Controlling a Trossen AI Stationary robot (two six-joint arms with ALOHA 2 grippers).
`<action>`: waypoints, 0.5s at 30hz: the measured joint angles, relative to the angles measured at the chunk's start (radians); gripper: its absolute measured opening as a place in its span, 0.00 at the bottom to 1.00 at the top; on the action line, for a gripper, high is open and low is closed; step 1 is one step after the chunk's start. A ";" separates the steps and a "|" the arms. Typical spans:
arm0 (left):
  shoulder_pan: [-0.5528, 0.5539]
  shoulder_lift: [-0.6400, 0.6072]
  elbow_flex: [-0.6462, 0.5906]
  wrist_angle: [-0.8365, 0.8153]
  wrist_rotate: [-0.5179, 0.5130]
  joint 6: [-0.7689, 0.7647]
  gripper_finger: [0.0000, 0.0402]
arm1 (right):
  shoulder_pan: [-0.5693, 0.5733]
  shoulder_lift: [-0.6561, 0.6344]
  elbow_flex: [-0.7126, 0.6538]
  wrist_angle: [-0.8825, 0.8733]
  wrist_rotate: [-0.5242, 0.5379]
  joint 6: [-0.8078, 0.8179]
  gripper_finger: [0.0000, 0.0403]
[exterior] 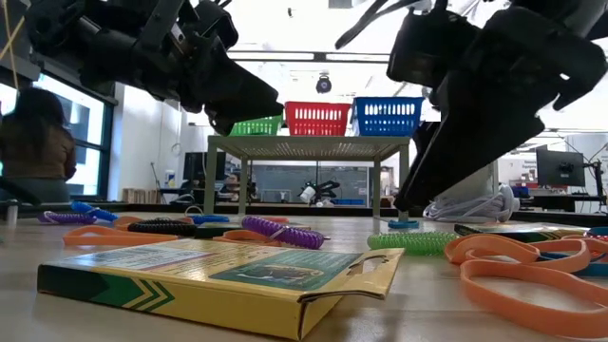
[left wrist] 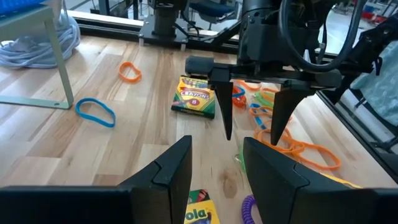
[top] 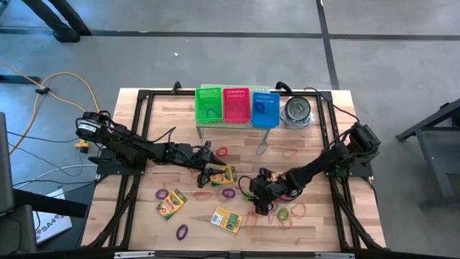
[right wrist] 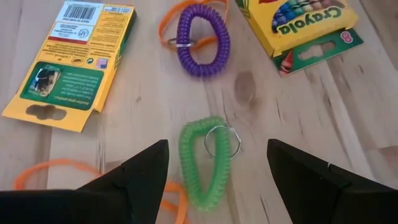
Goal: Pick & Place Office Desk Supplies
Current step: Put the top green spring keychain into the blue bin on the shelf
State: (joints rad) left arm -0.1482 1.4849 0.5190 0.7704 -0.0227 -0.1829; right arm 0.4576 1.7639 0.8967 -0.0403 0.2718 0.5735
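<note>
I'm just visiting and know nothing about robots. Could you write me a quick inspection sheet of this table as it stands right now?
Surface: wooden table, strewn with supplies.
Job's things: crayon boxes lying flat; coil loops, among them a green loop and a purple loop; flat orange bands.
Clutter: green basket, red basket and blue basket on a small rack; round tin beside them.
Grippers: left tool open, holding nothing, near mid-table; right tool open, straddling the green loop, not gripping.
Cables: yellow cable on the floor; pale bundle on the table.
Surroundings: a person behind the table.
</note>
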 joint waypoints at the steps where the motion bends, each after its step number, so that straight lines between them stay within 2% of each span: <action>1: 0.000 0.000 0.000 -0.001 0.000 0.000 0.35 | 0.000 0.009 0.001 0.004 0.000 0.000 0.65; 6: 0.000 0.000 0.000 -0.003 0.000 0.000 0.35 | -0.002 0.070 0.001 0.023 0.008 0.004 0.65; 11: 0.000 0.000 0.000 -0.007 0.000 0.004 0.35 | -0.017 0.115 0.004 0.037 0.078 -0.001 0.65; 15: -0.002 0.000 0.000 -0.011 0.000 -0.004 0.35 | -0.028 0.131 0.005 0.049 0.060 0.010 0.65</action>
State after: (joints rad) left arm -0.1501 1.4849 0.5190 0.7596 -0.0231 -0.1869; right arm 0.4299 1.8946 0.9018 0.0089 0.3321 0.5834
